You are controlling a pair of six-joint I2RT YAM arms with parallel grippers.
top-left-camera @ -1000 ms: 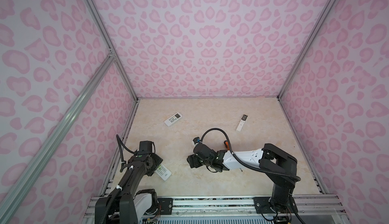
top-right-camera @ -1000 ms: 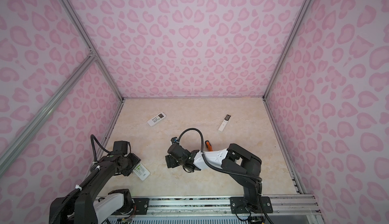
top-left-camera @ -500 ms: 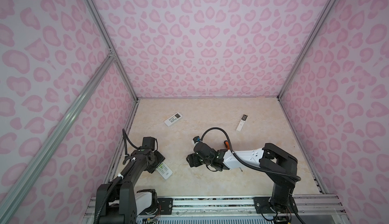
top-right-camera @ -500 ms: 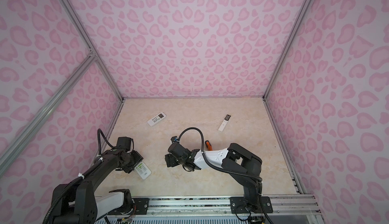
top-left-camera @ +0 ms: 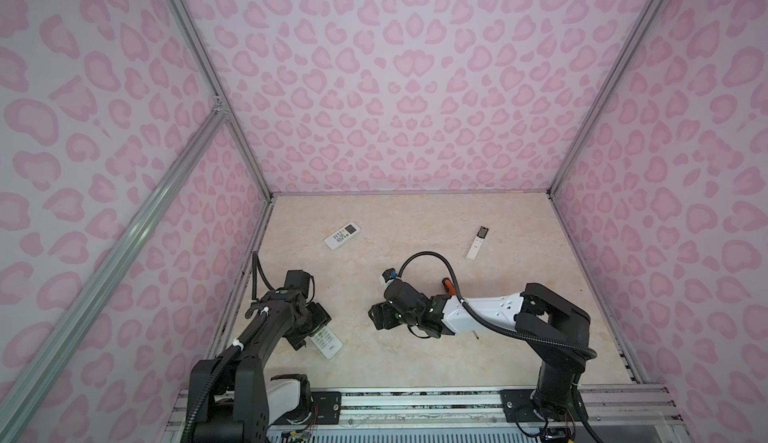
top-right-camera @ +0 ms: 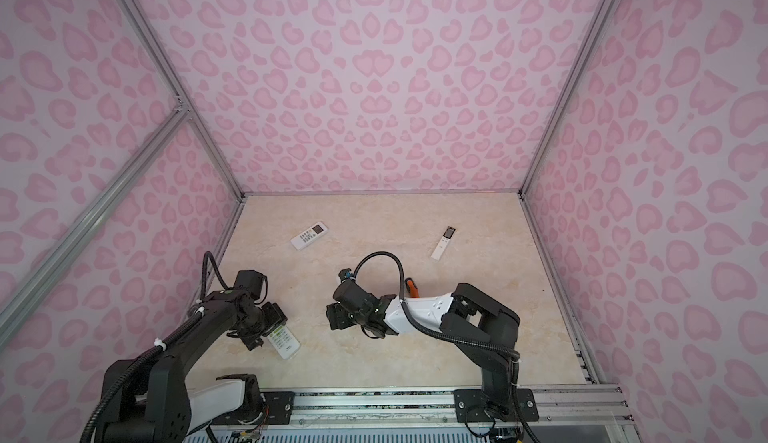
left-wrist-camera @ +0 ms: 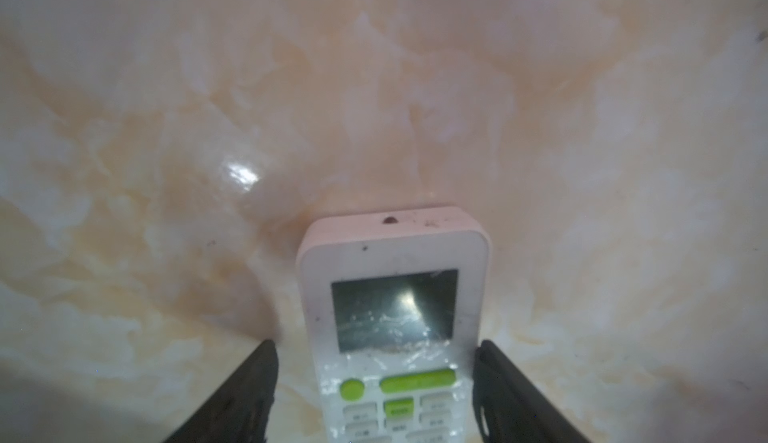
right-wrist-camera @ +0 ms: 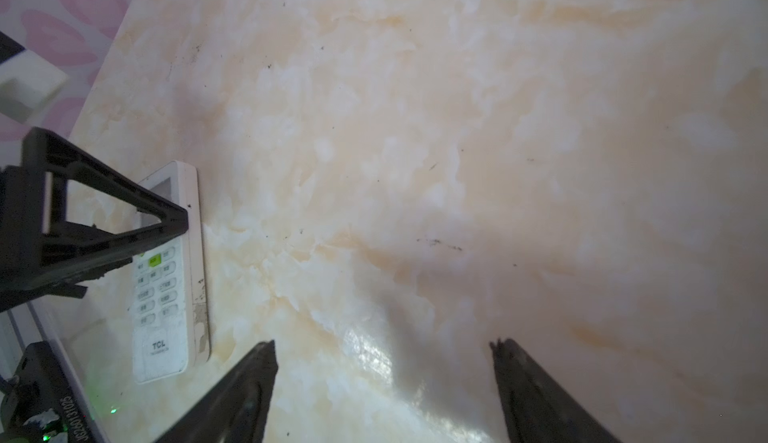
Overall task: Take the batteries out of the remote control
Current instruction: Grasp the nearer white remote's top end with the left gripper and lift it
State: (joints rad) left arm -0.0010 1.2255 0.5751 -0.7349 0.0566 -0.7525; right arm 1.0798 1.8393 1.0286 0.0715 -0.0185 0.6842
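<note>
A white remote control with a dark screen and lime-green buttons lies face up near the table's front left, also seen in both top views and in the right wrist view. My left gripper is open and straddles it. One finger stands clear of the remote's side and the other lies close along the opposite edge. My right gripper hovers open over bare table at the middle, with nothing between its fingers. The batteries are hidden.
A wider white remote lies at the back left and a slim white one at the back right. An orange-handled screwdriver pokes out behind the right arm. Pink patterned walls enclose the table on three sides.
My left gripper has moved a little to the right and its jaws have spread wider. The right arm has not moved.
</note>
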